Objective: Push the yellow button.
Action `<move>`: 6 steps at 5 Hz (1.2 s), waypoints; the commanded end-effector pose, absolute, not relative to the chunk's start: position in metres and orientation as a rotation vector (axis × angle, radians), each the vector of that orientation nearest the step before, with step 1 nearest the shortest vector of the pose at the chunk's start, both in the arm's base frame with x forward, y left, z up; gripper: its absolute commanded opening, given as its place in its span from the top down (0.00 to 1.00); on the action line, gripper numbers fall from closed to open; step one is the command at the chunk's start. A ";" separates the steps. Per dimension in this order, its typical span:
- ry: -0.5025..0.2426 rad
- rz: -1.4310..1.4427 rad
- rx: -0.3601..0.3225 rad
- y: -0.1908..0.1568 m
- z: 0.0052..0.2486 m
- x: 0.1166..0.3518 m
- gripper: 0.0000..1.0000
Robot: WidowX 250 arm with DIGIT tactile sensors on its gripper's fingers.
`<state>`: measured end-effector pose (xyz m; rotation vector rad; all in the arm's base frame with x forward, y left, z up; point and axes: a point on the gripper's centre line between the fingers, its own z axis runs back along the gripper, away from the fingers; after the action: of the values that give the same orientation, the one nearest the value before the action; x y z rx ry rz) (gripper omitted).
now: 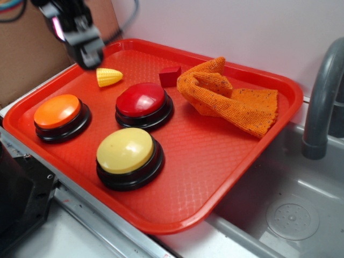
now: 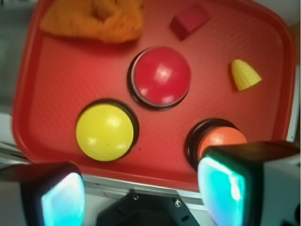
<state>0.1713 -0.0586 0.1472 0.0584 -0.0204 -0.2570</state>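
Exterior view: gripper (image 1: 86,51) hangs high over the tray's (image 1: 177,209) far-left corner, holding nothing, well apart from the yellow button (image 1: 125,150). Jaws can't be judged here; wrist view shows both pads (image 2: 62,200) spread wide apart with open space between, so they stand apart and empty.

Layout, exterior view, clock directions from tray centre:
- yellow button at 7 o'clock, near the front rim, upright on its black base
- red button (image 1: 141,99) close by at 11 o'clock
- orange button (image 1: 57,110) at 9 o'clock
- corn toy (image 1: 108,77) at 10-11 o'clock, far edge
- red block (image 1: 170,76) at 12 o'clock
- orange cloth (image 1: 231,97) bunched at 1-2 o'clock
- sink (image 1: 293,217) and faucet (image 1: 322,102) off the tray's right side

Wrist view: yellow button (image 2: 104,132) sits at 8 o'clock from the red button (image 2: 161,76), with nothing on top or in the way.

Handling, my judgement: rigid plastic dome, smooth and likely slippery, light, with a sprung downward travel. No grasp needed. Contact should be on the dome's crown, straight down; an off-centre touch could slide off the curve or skate the base across the tray. Closing the jaws first would give a single blunt tip. Press not yet begun.
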 end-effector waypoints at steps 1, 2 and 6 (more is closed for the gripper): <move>-0.111 -0.266 0.004 -0.086 0.090 0.138 0.00; -0.128 -0.231 -0.037 -0.083 0.078 0.129 0.00; 0.124 -0.205 -0.008 -0.051 0.055 0.186 0.00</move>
<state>0.1779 -0.0465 0.0510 -0.0024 0.1521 -0.2056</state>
